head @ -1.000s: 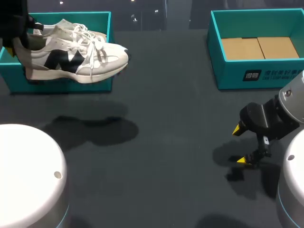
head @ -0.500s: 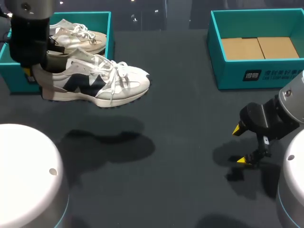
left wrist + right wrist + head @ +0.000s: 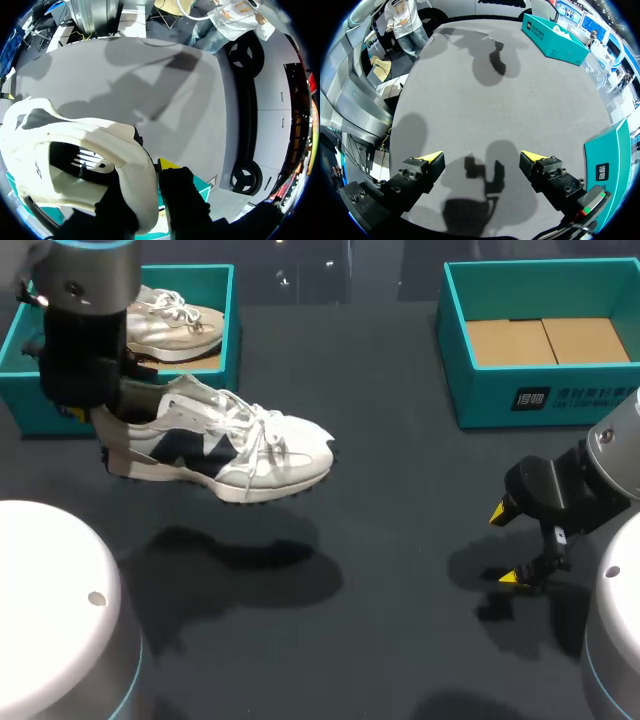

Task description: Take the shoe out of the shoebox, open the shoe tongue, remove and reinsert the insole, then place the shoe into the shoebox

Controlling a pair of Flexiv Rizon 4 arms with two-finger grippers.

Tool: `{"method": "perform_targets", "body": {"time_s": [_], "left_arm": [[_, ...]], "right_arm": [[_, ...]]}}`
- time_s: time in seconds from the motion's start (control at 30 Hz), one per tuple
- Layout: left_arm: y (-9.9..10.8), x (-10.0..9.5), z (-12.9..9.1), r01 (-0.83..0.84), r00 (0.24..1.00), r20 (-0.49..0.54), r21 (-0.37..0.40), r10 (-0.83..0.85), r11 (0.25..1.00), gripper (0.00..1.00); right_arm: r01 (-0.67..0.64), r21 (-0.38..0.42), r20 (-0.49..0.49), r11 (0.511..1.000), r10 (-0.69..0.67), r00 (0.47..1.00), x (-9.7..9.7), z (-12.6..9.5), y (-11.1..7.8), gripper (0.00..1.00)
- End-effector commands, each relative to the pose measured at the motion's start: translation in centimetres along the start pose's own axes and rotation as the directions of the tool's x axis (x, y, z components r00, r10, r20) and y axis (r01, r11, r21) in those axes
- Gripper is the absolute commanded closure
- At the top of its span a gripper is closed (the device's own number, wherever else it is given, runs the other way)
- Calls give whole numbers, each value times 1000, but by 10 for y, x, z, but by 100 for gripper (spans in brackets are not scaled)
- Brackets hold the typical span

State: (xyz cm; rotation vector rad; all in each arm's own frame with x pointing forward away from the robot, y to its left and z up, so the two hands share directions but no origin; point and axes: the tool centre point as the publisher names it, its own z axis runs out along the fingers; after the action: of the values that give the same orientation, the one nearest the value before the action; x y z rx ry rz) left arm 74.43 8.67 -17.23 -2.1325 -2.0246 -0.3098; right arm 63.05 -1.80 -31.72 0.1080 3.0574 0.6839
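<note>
A white shoe [image 3: 220, 445] with black side marks hangs above the table, toe to the right, just in front of the teal shoebox [image 3: 228, 310] at the back left. My left gripper [image 3: 100, 412] is shut on its heel. In the left wrist view the padded heel collar [image 3: 135, 165] sits between the fingers of my left gripper [image 3: 147, 185], one inside the shoe and one outside. A second white shoe [image 3: 175, 320] lies in that shoebox. My right gripper [image 3: 507, 545] stands open and empty low over the table at the right; it shows wide apart as right gripper [image 3: 482, 159].
A second teal box [image 3: 520, 395] with a brown cardboard insert [image 3: 545, 340] stands at the back right, well behind my right gripper, with bare table between. The shoe's shadow [image 3: 240, 560] falls on the dark table.
My left arm has carried the shoe out of the shoebox, forward, to the right and lower. The right arm has stayed still.
</note>
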Motion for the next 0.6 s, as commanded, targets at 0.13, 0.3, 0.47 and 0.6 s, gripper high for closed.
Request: {"method": "perform_targets", "body": {"time_s": [0.13,0.3,0.47,0.6], "left_arm": [[-2,-56,15,-4,999,-44,13,5,1000,100],[-10,-90,28,-1,998,-60,19,2,1000,100],[-15,-121,47,5,997,-82,13,-4,1000,100],[-15,-142,58,10,996,-84,14,-8,1000,100]], "right_arm": [[0,2,4,1000,0,1000,2,0,0,0],[0,2,4,1000,0,1000,2,0,0,0],[0,2,4,1000,0,1000,2,0,0,0],[0,2,4,1000,0,1000,2,0,0,0]]}}
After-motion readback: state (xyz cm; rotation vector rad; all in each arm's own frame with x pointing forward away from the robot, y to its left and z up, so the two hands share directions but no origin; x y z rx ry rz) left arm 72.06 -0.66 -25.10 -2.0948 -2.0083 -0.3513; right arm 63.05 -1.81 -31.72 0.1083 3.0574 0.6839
